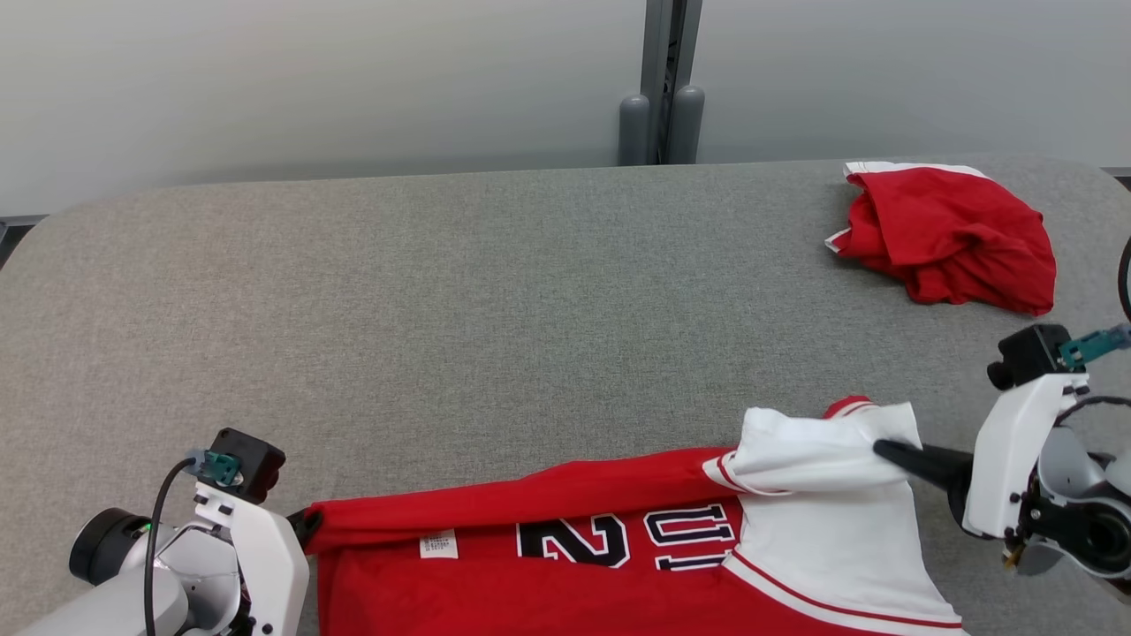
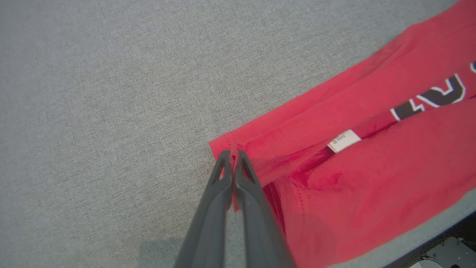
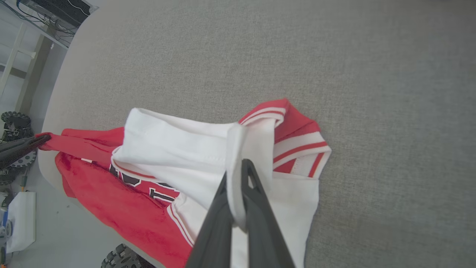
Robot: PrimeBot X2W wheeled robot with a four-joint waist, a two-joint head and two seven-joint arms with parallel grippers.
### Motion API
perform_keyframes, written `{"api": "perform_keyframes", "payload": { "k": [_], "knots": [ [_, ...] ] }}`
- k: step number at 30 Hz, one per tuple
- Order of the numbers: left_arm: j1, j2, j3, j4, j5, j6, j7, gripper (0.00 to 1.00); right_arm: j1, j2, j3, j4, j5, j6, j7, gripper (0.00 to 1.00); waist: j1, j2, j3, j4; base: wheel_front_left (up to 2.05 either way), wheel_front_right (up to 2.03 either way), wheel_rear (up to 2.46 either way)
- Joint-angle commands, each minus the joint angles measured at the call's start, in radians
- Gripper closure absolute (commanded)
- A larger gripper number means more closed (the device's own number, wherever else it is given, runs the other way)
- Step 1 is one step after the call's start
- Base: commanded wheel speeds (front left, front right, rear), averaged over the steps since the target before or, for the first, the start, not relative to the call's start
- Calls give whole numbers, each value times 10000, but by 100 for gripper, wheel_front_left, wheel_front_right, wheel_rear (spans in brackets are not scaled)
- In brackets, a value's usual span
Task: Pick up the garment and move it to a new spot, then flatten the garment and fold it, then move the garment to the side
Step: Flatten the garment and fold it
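— Along the near edge of the grey surface (image 1: 442, 309), what lies there?
— The garment (image 1: 565, 495), a red jersey with a white shoulder panel (image 1: 822, 459) and black numerals (image 1: 574, 539) outlined in white. It is stretched sideways between the 2 claws. Its upper edge rests on the surface and the rest drapes over the near rim.
— How does the left claw stand?
— The left claw (image 2: 233, 156) is pinched tight on the red hem corner at the garment's left end. A sliver of red cloth shows between its 2 dark fingers (image 2: 214, 208).
— And the right one?
— The right claw (image 3: 241, 167) is closed on a fold of the white cloth at the garment's right end, just beside the striped trim (image 3: 297, 147) of red and white. The white fold wraps over its tips.
— Any small marks on the cloth?
— A white label (image 2: 344, 140) sits in a crease of the red cloth, between the held corner and the numerals.
— What else is on the surface?
— A crumpled red cloth (image 1: 954, 238) with a white edge lies at the far right, well apart from the jersey. Behind the far edge, 2 grey posts (image 1: 663, 115) stand against a pale wall
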Motion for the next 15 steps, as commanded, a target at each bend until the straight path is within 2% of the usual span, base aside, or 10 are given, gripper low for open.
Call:
{"api": "perform_keyframes", "payload": {
  "k": [1,15],
  "knots": [
    [65,99,-3,5,61,64,19,100,259,-114,7,-77,10,6,-68,100,0,0,-25,12,0,0,0],
    [-116,174,-48,-133,92,130,164,100,746,-368,90,-534,231,6,-14,100,0,0,227,55,0,0,0]
  ]
}}
